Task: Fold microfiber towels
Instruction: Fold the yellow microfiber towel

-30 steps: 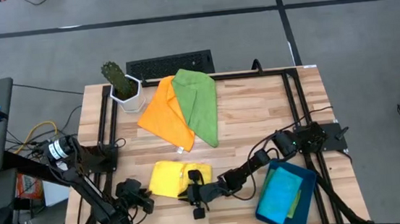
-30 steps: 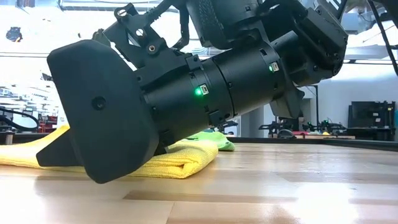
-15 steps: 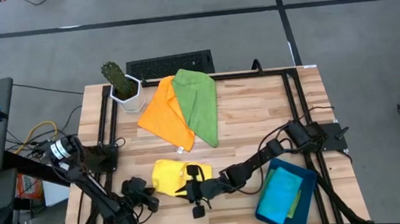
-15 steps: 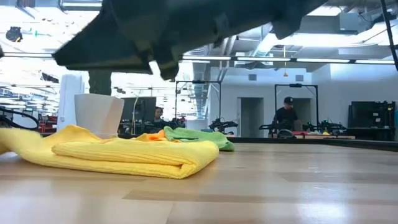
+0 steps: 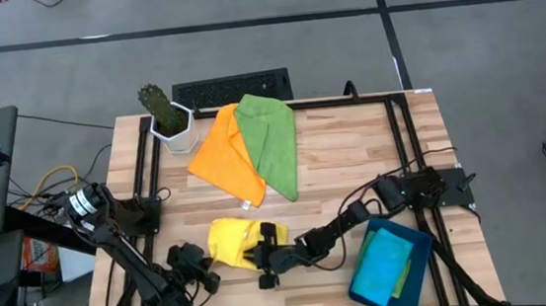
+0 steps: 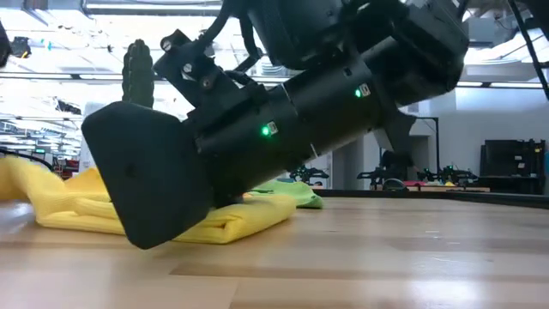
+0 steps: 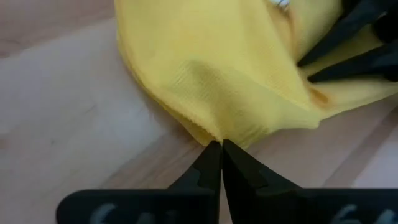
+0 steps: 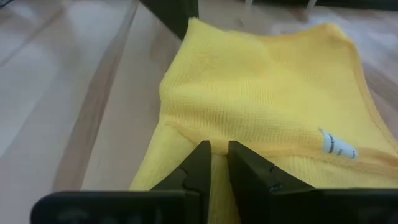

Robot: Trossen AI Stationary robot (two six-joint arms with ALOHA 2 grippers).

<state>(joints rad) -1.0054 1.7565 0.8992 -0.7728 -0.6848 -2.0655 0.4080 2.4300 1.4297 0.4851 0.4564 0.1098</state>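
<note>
We had just closed our left gripper (image 7: pixel 220 147) on the left edge of the soft yellow microfiber towel (image 5: pixel 231 244) near the table's front, while our right gripper (image 8: pixel 214 160) rested part open on its middle, readying the fold.

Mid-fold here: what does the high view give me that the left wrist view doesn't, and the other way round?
Only the high view shows the orange towel and green towel waiting, plus the blue towel in the tray. Only the left wrist view shows the left end effector shut on the yellow towel's edge. Both show the right end effector on that towel.
</note>
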